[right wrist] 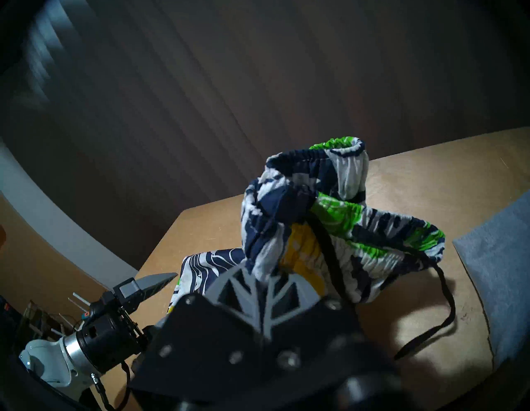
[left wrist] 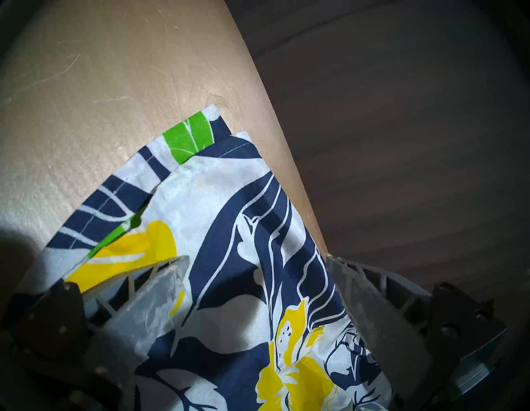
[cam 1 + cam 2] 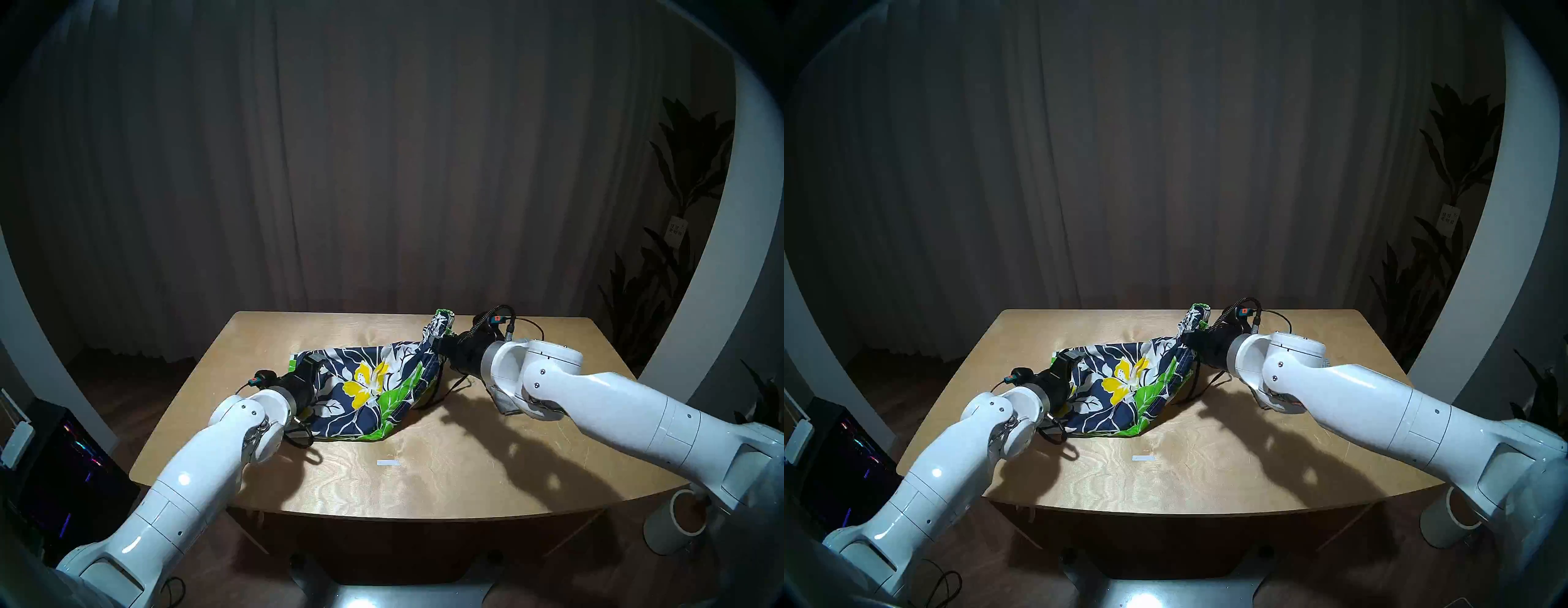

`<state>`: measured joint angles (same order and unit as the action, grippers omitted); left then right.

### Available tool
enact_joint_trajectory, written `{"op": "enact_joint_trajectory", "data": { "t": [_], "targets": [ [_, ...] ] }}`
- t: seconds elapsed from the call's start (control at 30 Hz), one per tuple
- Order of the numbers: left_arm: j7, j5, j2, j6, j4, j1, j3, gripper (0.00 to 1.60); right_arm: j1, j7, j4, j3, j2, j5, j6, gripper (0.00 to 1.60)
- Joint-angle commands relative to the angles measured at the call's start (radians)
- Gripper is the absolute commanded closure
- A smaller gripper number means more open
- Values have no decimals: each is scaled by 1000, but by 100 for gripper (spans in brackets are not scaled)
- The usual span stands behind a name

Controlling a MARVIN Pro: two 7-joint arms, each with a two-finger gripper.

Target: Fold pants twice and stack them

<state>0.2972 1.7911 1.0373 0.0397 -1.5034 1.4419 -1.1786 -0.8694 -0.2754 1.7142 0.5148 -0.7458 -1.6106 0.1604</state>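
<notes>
Tabletop (image 3: 424,475): right end effector (image 3: 439,339) pinches floral shorts' (image 3: 373,382) waistband.

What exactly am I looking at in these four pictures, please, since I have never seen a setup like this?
It is a robot with two white arms, each ending in a two-fingered gripper. The two wide pictures come from cameras on its head, looking down at a wooden table. The other two come from a camera on each wrist.

On the table lies a pair of flowered shorts. The right gripper is shut on the bunched waistband and lifts that end off the table. The left gripper is open, its fingers either side of the shorts' other end, which lies flat. A folded grey cloth rests on the table, largely hidden beneath the right arm in the head views.
</notes>
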Motion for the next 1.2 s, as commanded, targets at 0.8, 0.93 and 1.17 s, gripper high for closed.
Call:
{"op": "enact_joint_trajectory", "data": {
  "t": [0.8, 0.93, 1.17],
  "targets": [
    [-55, 20, -3, -1, 33, 2, -26, 0, 229, 158, -170, -99, -291, 161, 218, 160],
    [-63, 23, -6, 0, 33, 7, -31, 0, 238, 172, -190, -115, -317, 177, 224, 160],
    [-78, 31, -8, -3, 32, 18, -35, 0, 265, 198, -245, -146, -377, 211, 240, 160]
  ]
}}
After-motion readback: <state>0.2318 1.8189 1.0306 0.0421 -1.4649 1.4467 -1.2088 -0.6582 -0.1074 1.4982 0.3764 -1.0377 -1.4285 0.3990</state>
